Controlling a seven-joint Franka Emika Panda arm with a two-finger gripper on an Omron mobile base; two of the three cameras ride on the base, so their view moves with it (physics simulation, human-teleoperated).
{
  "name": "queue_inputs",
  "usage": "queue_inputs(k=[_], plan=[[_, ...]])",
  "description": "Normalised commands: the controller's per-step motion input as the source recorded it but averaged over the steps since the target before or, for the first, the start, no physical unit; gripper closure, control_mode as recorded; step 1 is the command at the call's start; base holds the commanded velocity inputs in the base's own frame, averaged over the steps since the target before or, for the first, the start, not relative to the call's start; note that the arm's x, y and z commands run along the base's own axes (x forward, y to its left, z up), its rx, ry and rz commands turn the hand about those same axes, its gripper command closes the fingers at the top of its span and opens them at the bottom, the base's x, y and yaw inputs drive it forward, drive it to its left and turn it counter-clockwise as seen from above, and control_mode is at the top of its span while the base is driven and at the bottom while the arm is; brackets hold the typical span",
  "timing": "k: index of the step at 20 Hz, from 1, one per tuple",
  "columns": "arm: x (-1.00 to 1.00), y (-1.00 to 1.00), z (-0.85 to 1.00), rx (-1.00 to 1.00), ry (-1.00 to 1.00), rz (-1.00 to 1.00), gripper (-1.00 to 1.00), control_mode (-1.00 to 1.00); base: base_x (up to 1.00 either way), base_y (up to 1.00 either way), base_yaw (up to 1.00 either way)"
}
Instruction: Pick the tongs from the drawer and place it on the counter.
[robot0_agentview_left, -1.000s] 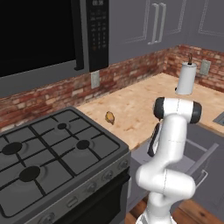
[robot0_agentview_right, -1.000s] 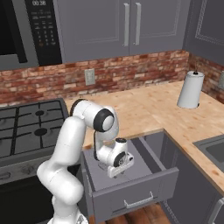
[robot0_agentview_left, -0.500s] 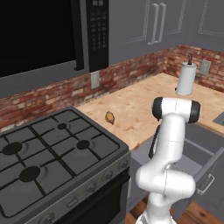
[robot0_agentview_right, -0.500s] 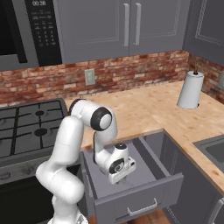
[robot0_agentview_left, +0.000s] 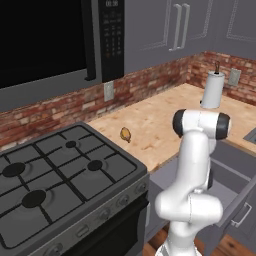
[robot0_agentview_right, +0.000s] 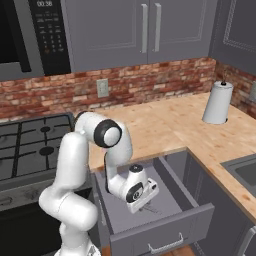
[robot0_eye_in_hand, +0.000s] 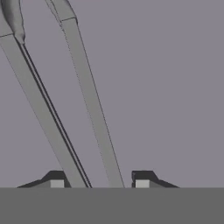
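Note:
The tongs (robot0_eye_in_hand: 89, 100) lie on the grey drawer floor, two slim grey metal arms running up and to the left in the hand view. My gripper (robot0_eye_in_hand: 98, 179) straddles both arms near their narrow end. The left fingertip (robot0_eye_in_hand: 54, 180) is against one arm and the right fingertip (robot0_eye_in_hand: 142, 180) stands a little off the other, so the jaws are open, just wider than the tongs. In the right base view the gripper (robot0_agentview_right: 144, 202) points down, low inside the pulled-out drawer (robot0_agentview_right: 165, 235). The tan counter (robot0_agentview_right: 165, 125) lies just behind the drawer.
A black gas stove (robot0_agentview_left: 55, 175) is left of the counter (robot0_agentview_left: 160, 125). A small yellow-brown lump (robot0_agentview_left: 125, 134) sits near the stove. A paper towel roll (robot0_agentview_right: 218, 102) stands at the back right. A sink (robot0_agentview_right: 245, 170) is at the far right. Wall cabinets hang above.
The hand has sunk lower into the drawer and a little forward, down to the tongs. The finger gap looks about the same.

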Motion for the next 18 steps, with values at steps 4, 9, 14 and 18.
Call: queue_inputs(k=[4, 9, 14, 18], plan=[[0.01, -0.39, 0.98, 0.00, 0.00, 0.00, 1.00, -1.00, 0.00, 0.00, 0.00], [0.00, -0.38, 1.00, 0.06, 0.00, 0.00, 1.00, -1.00, 0.00, 0.00, 0.00], [0.00, -0.30, 1.00, 0.09, 0.00, 0.03, 1.00, -1.00, 0.00, 0.00, 0.00], [0.00, -0.15, 1.00, 0.16, 0.00, 0.06, 1.00, -1.00, 0.00, 0.00, 0.00]])
